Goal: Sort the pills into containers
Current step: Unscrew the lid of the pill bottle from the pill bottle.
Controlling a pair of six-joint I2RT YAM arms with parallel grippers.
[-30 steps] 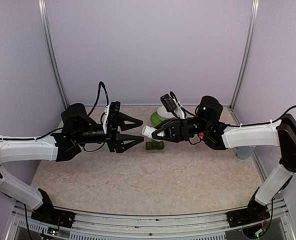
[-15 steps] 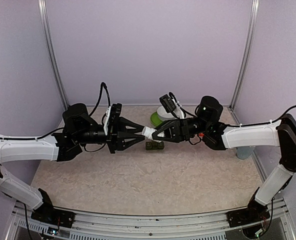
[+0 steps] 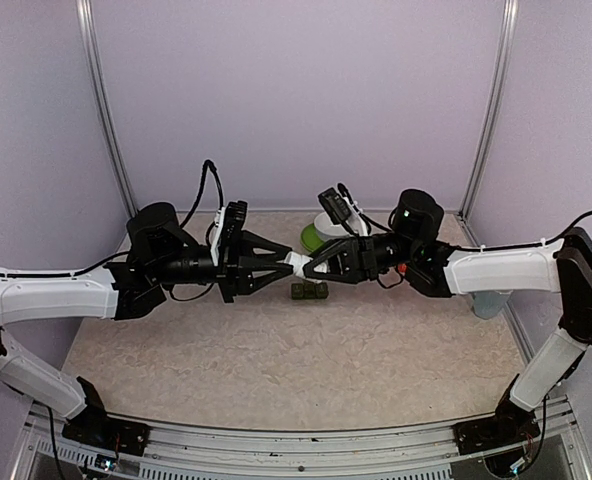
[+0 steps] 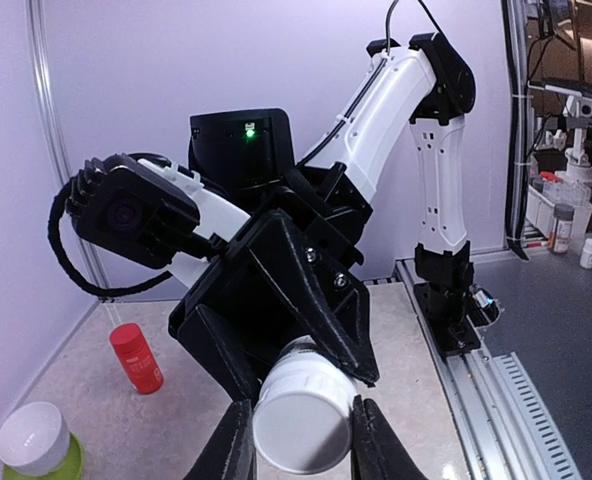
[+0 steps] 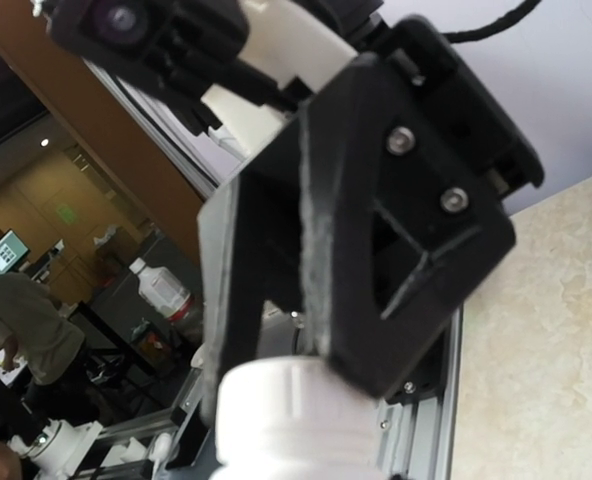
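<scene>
Left arm: stretched in from the left side, raised above the table.
Left gripper: pinched shut on the cap end of the white bottle. In the left wrist view, fingers pressed against both sides of the round white cap.
White bottle: lying level in the air between the two grippers, gripped from both ends.
Right gripper: closed round the body of the same bottle, jaws parted only by its width. Set nose to nose with the left gripper.
Containers: dark green strip of three joined compartments, flat on the table just below the bottle. Touched by neither gripper. Lids too small to judge.
Bowl: green with a white piece on it, on the table behind the right gripper, partly hidden.
Red bottle: upright on the table, near the bowl but apart from it.
Right arm: reaching in from the right side.
</scene>
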